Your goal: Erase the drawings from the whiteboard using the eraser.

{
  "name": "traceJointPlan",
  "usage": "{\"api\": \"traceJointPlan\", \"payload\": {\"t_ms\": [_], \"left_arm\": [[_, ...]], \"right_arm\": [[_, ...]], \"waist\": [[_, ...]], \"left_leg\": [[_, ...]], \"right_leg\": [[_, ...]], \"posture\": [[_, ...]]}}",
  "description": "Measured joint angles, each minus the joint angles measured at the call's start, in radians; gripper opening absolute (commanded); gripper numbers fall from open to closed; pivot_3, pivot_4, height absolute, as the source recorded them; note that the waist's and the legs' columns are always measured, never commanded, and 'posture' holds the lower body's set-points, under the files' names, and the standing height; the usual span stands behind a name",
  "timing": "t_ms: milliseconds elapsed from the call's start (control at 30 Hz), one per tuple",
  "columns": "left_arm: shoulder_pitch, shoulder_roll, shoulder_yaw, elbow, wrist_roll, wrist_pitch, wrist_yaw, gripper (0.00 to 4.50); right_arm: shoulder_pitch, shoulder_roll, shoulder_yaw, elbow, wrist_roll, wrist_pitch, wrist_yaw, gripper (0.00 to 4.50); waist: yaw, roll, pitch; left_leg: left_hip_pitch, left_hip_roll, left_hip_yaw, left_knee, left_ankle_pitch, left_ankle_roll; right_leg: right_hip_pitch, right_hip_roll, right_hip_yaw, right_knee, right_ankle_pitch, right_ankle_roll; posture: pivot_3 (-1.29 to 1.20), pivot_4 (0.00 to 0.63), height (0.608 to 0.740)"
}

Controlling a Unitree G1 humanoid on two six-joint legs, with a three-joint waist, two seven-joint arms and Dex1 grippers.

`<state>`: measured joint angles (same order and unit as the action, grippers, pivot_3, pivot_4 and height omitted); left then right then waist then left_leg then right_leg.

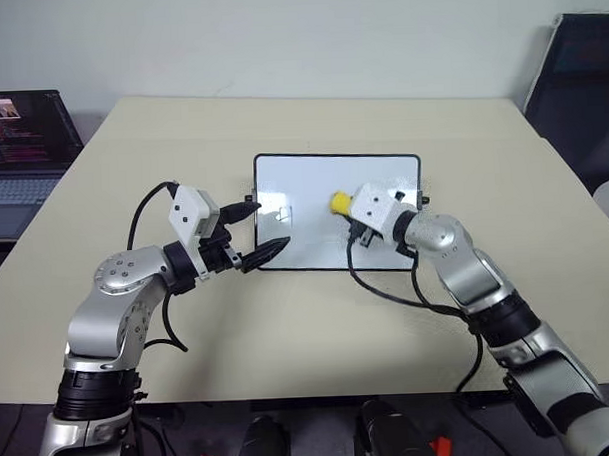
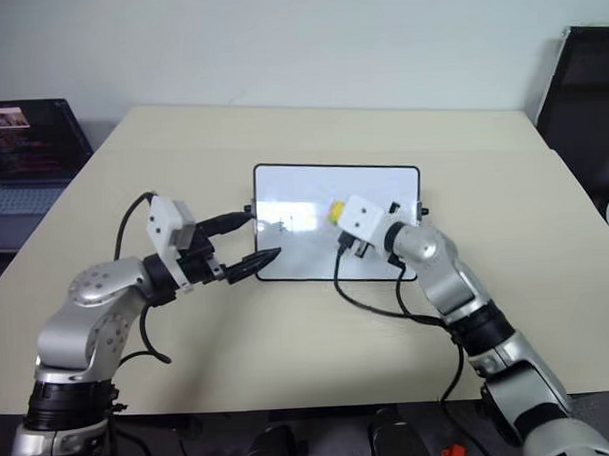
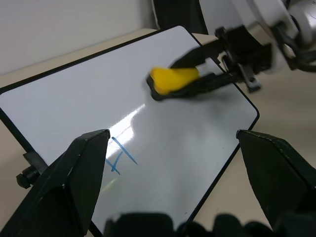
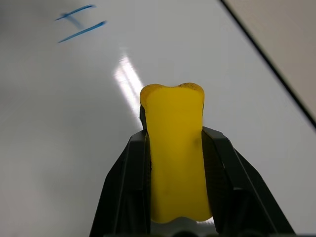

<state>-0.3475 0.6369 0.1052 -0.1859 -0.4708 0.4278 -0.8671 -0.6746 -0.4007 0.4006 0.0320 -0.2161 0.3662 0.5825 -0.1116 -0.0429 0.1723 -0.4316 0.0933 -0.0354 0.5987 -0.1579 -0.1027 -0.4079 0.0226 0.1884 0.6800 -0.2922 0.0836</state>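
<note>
The whiteboard (image 1: 383, 180) lies flat in the middle of the table. One blue H-like drawing (image 1: 284, 213) (image 3: 118, 155) shows near its left side. The yellow eraser (image 1: 340, 202) (image 4: 173, 153) sits over the board's middle, and my right gripper (image 1: 347, 208) is shut on it. It lies to the right of the mark, with bare white board between them. My left gripper (image 1: 265, 226) stands open at the board's left edge, one finger over the upper left part of that edge and the other near the lower left corner, with nothing between them.
An open laptop (image 1: 22, 148) stands at the table's far left. A black chair (image 1: 584, 78) is at the back right. Black cables loop from both wrists down to the tabletop (image 1: 318, 328) in front of the board.
</note>
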Motion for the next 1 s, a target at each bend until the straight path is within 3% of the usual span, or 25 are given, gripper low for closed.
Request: {"api": "traceJointPlan", "payload": {"t_ms": [167, 267, 500, 733, 1000], "left_arm": [[0.000, 0.000, 0.000, 0.000, 0.000, 0.010, 0.004, 4.50], [0.003, 0.002, 0.001, 0.000, -0.002, 0.025, 0.004, 4.50], [0.119, 0.085, 0.049, -0.032, -0.041, 0.079, -0.032, 4.50], [0.262, 0.106, 0.129, -0.059, -0.042, 0.106, -0.016, 4.50], [0.316, 0.114, 0.142, -0.123, -0.060, 0.128, -0.008, 4.50]], "right_arm": [[0.011, 0.012, 0.005, -0.019, -0.016, 0.019, -0.010, 1.09], [0.017, 0.034, -0.056, -0.038, 0.016, 0.066, -0.021, 1.09], [0.119, 0.092, -0.211, -0.316, 0.259, 0.295, 0.050, 1.09], [0.283, -0.030, -0.162, -0.523, 0.327, 0.384, 0.115, 1.09], [0.260, -0.026, -0.142, -0.527, 0.347, 0.383, 0.106, 1.09]], "waist": [[-0.001, 0.000, 0.000], [0.000, 0.000, 0.000], [0.001, 0.001, 0.001], [0.010, 0.002, 0.002], [0.011, 0.002, 0.002]], "left_leg": [[0.000, 0.000, 0.000, 0.001, 0.000, 0.000], [-0.001, 0.000, -0.001, 0.000, 0.000, 0.000], [-0.002, 0.001, -0.005, -0.010, -0.001, -0.002], [-0.003, 0.001, -0.007, -0.010, -0.004, -0.006], [-0.002, 0.001, -0.007, -0.006, -0.004, -0.006]], "right_leg": [[0.000, 0.000, 0.000, 0.000, 0.001, -0.001], [0.000, 0.000, -0.001, 0.000, 0.000, 0.000], [-0.003, 0.000, -0.008, 0.000, -0.004, -0.002], [-0.003, 0.000, -0.010, 0.000, -0.011, -0.003], [-0.002, 0.000, -0.009, 0.001, -0.011, -0.007]], "posture": [[0.00, 0.150, 0.740], [0.00, 0.150, 0.740], [0.00, 0.150, 0.740], [0.00, 0.150, 0.740], [0.00, 0.150, 0.740]]}}
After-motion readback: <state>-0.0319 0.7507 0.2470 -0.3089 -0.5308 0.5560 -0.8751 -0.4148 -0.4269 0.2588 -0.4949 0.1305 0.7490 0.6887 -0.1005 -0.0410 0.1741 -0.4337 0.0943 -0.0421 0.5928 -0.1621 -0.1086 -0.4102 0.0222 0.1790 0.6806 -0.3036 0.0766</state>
